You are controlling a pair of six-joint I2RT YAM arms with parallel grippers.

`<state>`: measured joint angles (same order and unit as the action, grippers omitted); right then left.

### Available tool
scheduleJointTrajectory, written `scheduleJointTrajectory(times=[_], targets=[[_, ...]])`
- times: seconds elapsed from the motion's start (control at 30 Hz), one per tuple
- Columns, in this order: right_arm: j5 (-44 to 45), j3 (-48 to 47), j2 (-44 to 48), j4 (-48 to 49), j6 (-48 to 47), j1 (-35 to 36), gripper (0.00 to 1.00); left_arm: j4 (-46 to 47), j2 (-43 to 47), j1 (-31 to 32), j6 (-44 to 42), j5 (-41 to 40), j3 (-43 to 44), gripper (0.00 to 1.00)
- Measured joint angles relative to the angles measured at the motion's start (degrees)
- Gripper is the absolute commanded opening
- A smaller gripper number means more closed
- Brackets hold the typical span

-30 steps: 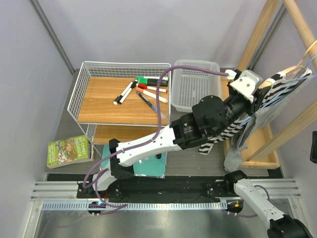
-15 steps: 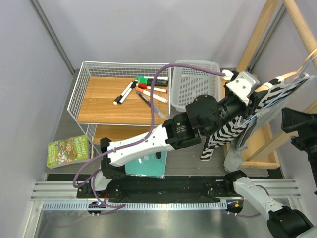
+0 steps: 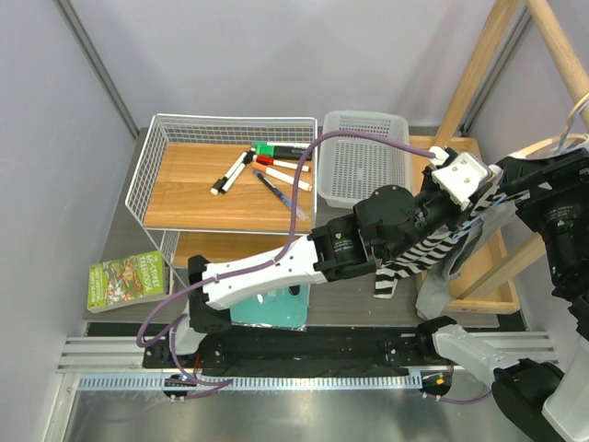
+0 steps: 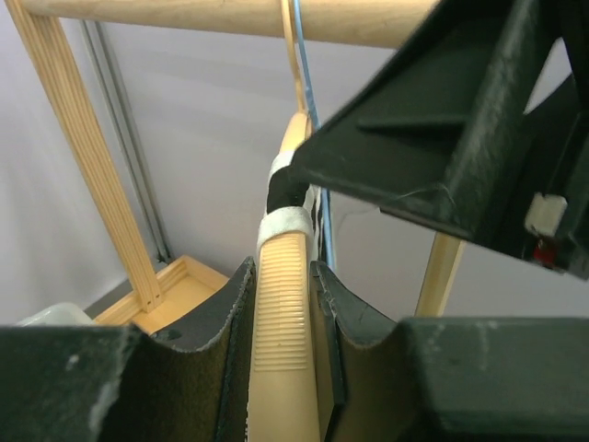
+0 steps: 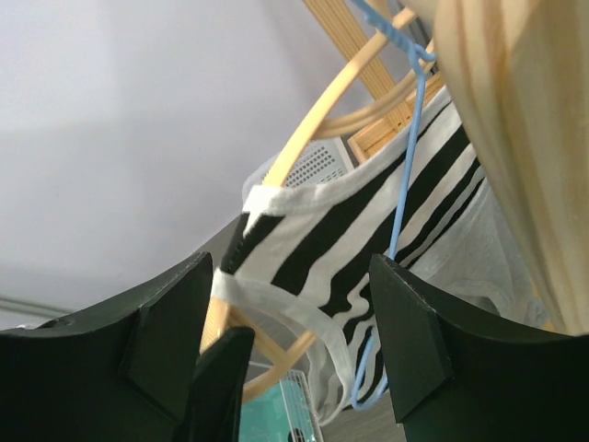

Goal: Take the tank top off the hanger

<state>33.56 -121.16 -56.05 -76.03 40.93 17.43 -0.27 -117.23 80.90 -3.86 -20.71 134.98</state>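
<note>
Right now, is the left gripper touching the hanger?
Touching. The left wrist view shows the hanger with its ribbed arm squeezed between both fingers of the left gripper, with no gap on either side.

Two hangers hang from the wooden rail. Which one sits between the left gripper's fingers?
The cream ribbed hanger, with the striped tank top strap over it. The thin blue hanger hangs beside it, outside the fingers.
</note>
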Motion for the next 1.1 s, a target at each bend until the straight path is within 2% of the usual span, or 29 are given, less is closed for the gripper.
scheduleJointTrajectory(times=[0.13,0.3,0.57,0.77,0.8,1.0,1.1], targets=[[2.43,-0.79,-1.86,0.72,0.07,0.00,0.64,-0.04,0.92,0.24,-1.77,-0.35,-2.51,0.00],[2.40,-0.87,-4.33,1.99,1.07,0.00,0.60,0.02,1.46,0.79,-4.33,-0.87,-3.89,0.00],[2.36,4.42,-4.17,5.70,2.86,0.00,0.56,0.04,1.92,1.64,-6.27,-1.73,-5.14,0.00],[2.36,12.57,-0.85,10.75,3.45,0.00,0.34,0.07,2.34,1.88,-7.10,-1.99,-6.01,0.00],[2.36,13.99,0.00,11.78,3.15,0.00,0.27,0.13,2.38,1.90,-7.13,-2.23,-6.12,0.00],[2.08,18.88,3.19,17.53,3.91,-0.02,0.15,1.31,2.58,1.97,-6.54,-2.91,-7.34,0.00],[1.46,19.43,3.43,19.02,3.87,-0.02,0.14,1.99,2.58,1.97,-6.56,-3.43,-7.34,0.00]])
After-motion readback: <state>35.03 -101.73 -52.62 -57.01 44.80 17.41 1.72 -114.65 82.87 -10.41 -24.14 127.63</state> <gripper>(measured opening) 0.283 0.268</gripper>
